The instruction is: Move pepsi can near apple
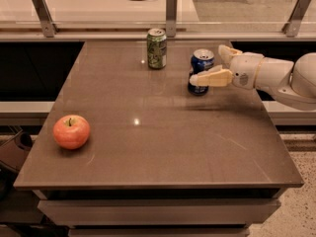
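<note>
Camera view looks down on a brown tabletop (163, 147) with three things on it. At the far right, the pepsi can (202, 63) stands upright on its base, blue with a silver top. The gripper (207, 63) reaches in from the right on a white arm (276, 75) and sits level with the can. Its fingers are spread wide, holding nothing. The near finger (211, 78) crosses the front of the can low down, and the far finger (227, 54) ends just beside the can's upper right edge. Whether either finger touches the can cannot be told. A green patterned can (157, 48) stands upright near the far edge, left of the pepsi can. The apple (71, 131) rests at the near left of the tabletop, well apart from both cans.
</note>
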